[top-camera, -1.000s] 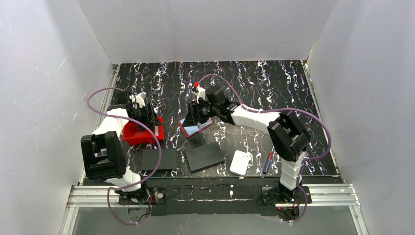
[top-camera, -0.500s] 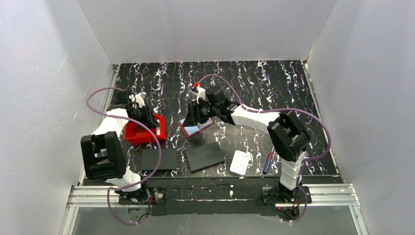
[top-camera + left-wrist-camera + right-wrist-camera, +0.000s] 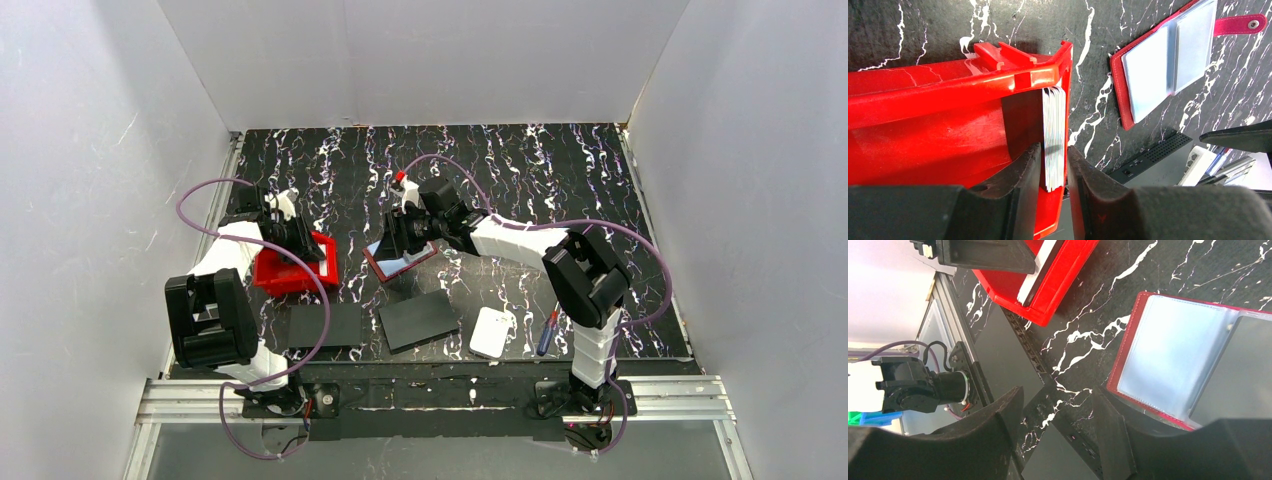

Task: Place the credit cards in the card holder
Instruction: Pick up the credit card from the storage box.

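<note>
left tool sat low in the corner of the red bin, its two fingers pressed against opposite faces of an upright stack of credit cards, so it was clamped on the stack. the cards stood on edge against the bin's end wall, pale edges showing. the card holder lay open and flat on the counter, apart from the bin and to its right. its clear sleeves faced up and its strap with the pale stud stuck out to one side. right tool hung over the counter at the holder's near edge, jaws apart with nothing between them. one finger overlapped the holder's red border, though contact could not be judged. from above, the right tool sat just beside the holder near the counter's middle. two black sheets and a white rounded pad lay along the near edge, well apart from both tools.
</note>
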Controlling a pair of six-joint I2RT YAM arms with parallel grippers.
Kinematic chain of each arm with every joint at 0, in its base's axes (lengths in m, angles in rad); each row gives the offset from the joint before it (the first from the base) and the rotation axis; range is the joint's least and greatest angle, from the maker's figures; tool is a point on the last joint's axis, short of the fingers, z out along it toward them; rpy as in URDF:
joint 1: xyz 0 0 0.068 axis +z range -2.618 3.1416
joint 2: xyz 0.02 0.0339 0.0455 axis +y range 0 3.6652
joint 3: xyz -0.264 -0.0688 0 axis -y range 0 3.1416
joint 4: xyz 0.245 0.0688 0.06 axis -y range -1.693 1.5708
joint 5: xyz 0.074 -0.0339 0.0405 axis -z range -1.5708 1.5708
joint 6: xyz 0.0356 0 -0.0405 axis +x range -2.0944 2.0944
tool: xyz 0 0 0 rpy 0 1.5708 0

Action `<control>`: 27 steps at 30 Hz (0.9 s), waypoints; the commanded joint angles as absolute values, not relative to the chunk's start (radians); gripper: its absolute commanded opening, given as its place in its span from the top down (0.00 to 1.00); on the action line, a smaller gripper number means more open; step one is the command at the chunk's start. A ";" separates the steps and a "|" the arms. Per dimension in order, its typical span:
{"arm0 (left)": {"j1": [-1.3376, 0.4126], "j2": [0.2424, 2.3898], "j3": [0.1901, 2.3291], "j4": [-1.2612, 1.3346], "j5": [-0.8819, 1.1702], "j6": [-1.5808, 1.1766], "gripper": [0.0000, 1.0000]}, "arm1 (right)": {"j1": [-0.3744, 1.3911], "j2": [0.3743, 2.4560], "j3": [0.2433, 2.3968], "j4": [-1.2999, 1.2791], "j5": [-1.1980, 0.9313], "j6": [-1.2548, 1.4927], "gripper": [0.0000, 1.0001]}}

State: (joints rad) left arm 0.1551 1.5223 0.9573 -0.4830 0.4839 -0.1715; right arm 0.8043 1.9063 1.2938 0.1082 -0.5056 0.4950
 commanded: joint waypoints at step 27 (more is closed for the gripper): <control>0.217 1.514 0.946 -0.432 0.567 -0.238 0.28 | 0.911 2.204 1.393 0.498 -0.472 0.918 0.41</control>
State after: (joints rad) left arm 0.1910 1.5969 0.9560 -0.4533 0.5341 -0.2187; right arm 0.9039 2.1282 1.3167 0.3444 -0.5016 0.7504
